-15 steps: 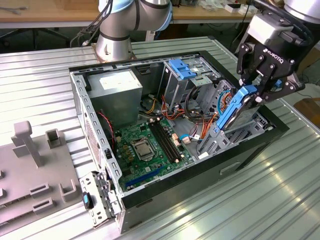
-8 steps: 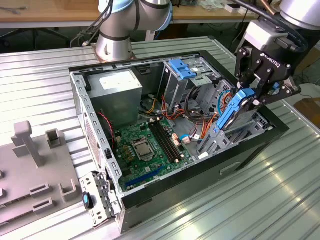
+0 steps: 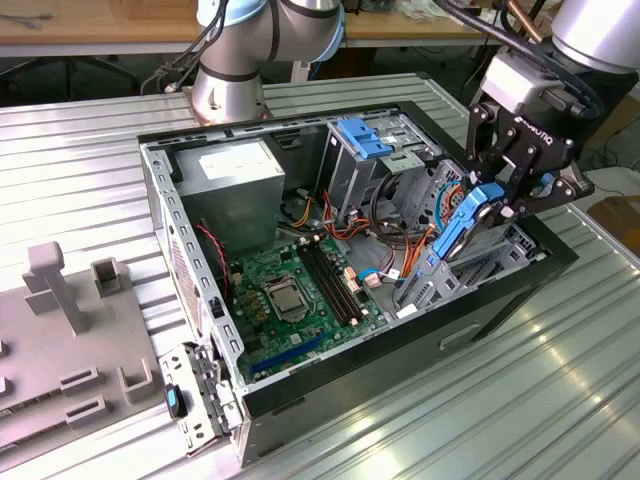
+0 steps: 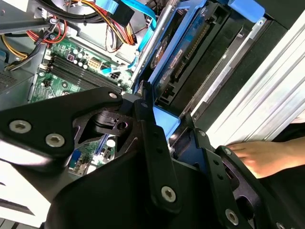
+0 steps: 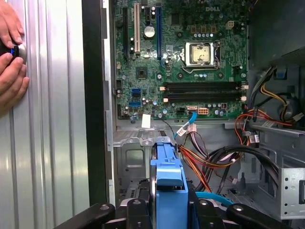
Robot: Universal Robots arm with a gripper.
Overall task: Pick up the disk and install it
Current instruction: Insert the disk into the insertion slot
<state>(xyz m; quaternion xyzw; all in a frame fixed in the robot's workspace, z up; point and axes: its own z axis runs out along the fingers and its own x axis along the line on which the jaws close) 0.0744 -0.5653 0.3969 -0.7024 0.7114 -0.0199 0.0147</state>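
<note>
The disk (image 3: 458, 228), a dark flat drive framed by bright blue rails, hangs on edge and tilted over the drive bay at the exterior view's right end of the open computer case (image 3: 190, 250). My gripper (image 3: 503, 192) is shut on its upper end, one black finger on each side. In the first wrist view the disk's blue rail (image 5: 167, 167) runs out from between the fingers (image 5: 135, 210) toward the motherboard. The second wrist view has the disk (image 4: 183, 57) slanting into a metal bay beside the case's black wall, with my gripper (image 4: 164, 126) clamped on its blue end.
Inside the case lie the green motherboard (image 3: 290, 290), a grey power supply box (image 3: 237, 168), a silver drive cage with a blue latch (image 3: 365, 140) and loose cables (image 3: 395, 245). A person's hands (image 5: 9, 57) rest on the ribbed table beside the case. A grey fixture plate (image 3: 60, 340) sits at the exterior view's left.
</note>
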